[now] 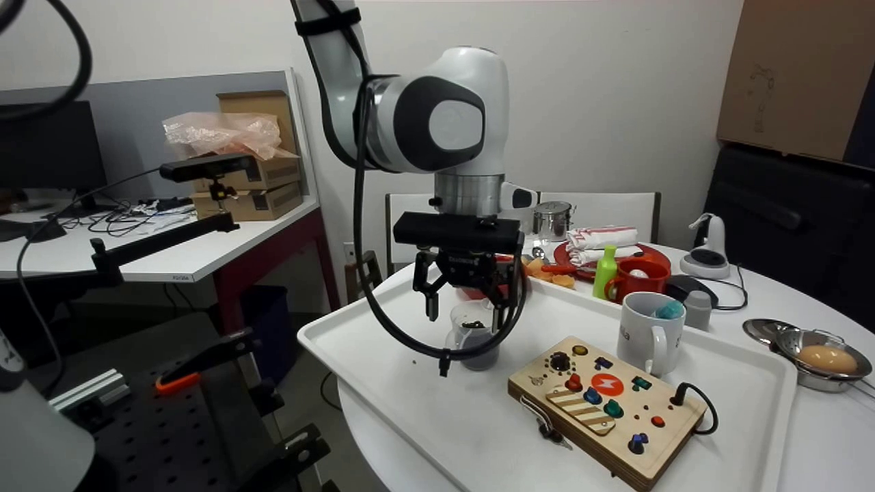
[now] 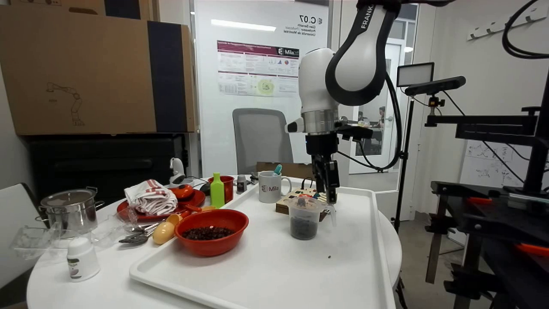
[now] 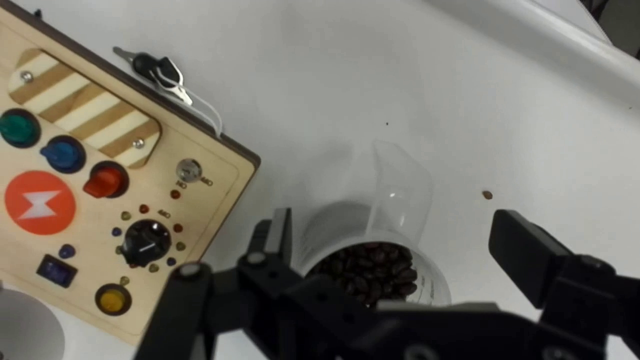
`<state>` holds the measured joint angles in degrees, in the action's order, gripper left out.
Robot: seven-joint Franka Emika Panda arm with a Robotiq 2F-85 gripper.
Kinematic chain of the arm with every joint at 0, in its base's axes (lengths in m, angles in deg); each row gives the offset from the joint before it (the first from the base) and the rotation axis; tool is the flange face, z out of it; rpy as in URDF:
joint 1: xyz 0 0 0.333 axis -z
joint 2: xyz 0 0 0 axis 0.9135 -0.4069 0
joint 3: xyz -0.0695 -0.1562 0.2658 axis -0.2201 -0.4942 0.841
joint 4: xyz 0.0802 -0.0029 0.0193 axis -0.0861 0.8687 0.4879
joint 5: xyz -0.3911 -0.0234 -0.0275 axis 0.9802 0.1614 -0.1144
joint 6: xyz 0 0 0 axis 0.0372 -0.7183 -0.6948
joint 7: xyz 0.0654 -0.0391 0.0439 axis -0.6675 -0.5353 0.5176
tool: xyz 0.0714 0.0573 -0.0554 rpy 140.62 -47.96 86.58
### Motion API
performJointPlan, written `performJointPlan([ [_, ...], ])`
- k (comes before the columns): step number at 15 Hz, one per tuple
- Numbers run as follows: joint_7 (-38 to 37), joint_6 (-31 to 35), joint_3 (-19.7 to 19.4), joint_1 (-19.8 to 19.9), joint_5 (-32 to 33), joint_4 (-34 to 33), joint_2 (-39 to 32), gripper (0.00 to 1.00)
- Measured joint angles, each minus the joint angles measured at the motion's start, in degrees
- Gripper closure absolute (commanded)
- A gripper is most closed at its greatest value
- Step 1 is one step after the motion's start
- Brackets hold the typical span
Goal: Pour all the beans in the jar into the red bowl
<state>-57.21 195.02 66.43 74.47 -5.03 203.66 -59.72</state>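
The jar (image 2: 303, 225), see-through and dark in its lower part, stands upright on the white tray. In the wrist view dark beans (image 3: 372, 267) lie inside it, and its clear handle (image 3: 402, 192) shows between the finger lines. My gripper (image 3: 395, 230) is open, its fingers wide apart with nothing gripped. In an exterior view the gripper (image 2: 331, 198) hangs beside the jar's rim on the handle side. The red bowl (image 2: 212, 248) sits at the tray's edge with dark beans (image 2: 208, 233) in it; from across the table, the red bowl (image 1: 476, 294) is mostly hidden behind the gripper.
A wooden control box (image 1: 615, 403) with knobs and a hanging key (image 3: 167, 82) lies close to the jar, a white mug (image 1: 646, 335) beside it. One loose bean (image 3: 487, 194) is on the tray. A raised rim (image 2: 381, 257) borders the tray. A green bottle (image 2: 217, 191) stands behind.
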Motion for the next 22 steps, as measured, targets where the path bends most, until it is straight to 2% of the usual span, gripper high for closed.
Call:
performJointPlan([
  [10, -7.78, -2.59, -2.25, -2.92, 0.14, 0.11, -1.28, 0.00],
  [22, -9.74, -1.84, -3.09, -3.54, 0.30, -1.76, -3.43, 0.00],
])
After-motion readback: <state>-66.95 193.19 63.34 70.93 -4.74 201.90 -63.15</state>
